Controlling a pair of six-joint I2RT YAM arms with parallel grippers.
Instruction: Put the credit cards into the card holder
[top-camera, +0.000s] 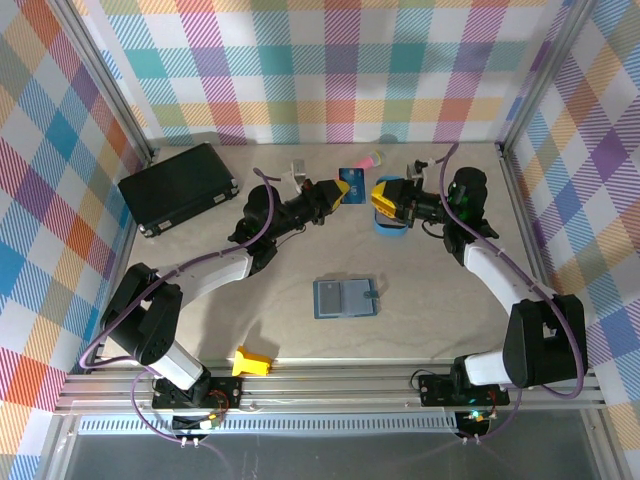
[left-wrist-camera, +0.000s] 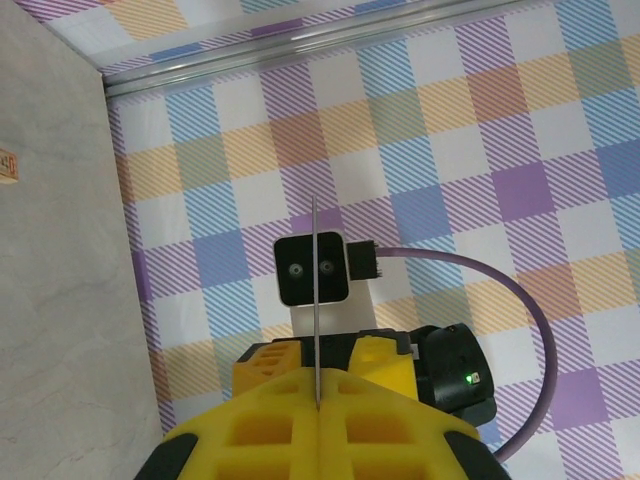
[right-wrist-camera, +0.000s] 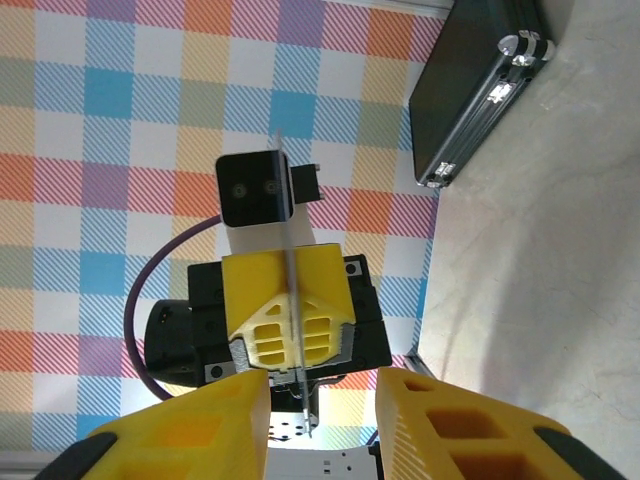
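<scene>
**Pale stone-look table (top-camera: 270, 320), one credit card (top-camera: 352, 179) held up between two grippers**

Bright checked cloth walls close in the table on three sides. In the top view a black case (top-camera: 175, 190) lies toward 10 o'clock, and a small yellow piece (top-camera: 252, 362) sits at 7 o'clock near the front rail.

The card holder (top-camera: 346, 297) lies open and flat near the middle of the table. Its small tab points to 3 o'clock, and neither arm touches it.

Both arms reach toward 12 o'clock and face each other. The left gripper (top-camera: 338, 192) is closed tight on the blue credit card and carries it above the table, clear of the surface. Its own camera shows the yellow fingers (left-wrist-camera: 270, 420) pressed together, with the credit card (left-wrist-camera: 315, 300) seen edge-on as a thin upright line rising from between them.

The right gripper (top-camera: 383, 198) hovers at the 3 o'clock side of the card, above a bright blue tray (top-camera: 392, 222). Its camera shows its yellow fingers (right-wrist-camera: 200, 430) standing wide apart. The card's thin edge (right-wrist-camera: 291, 300) reaches from the left gripper (right-wrist-camera: 290, 300) toward the gap between them. Whether the card's tip touches either finger I cannot tell. The black case (right-wrist-camera: 480, 90) shows at 1 o'clock in that view.
</scene>
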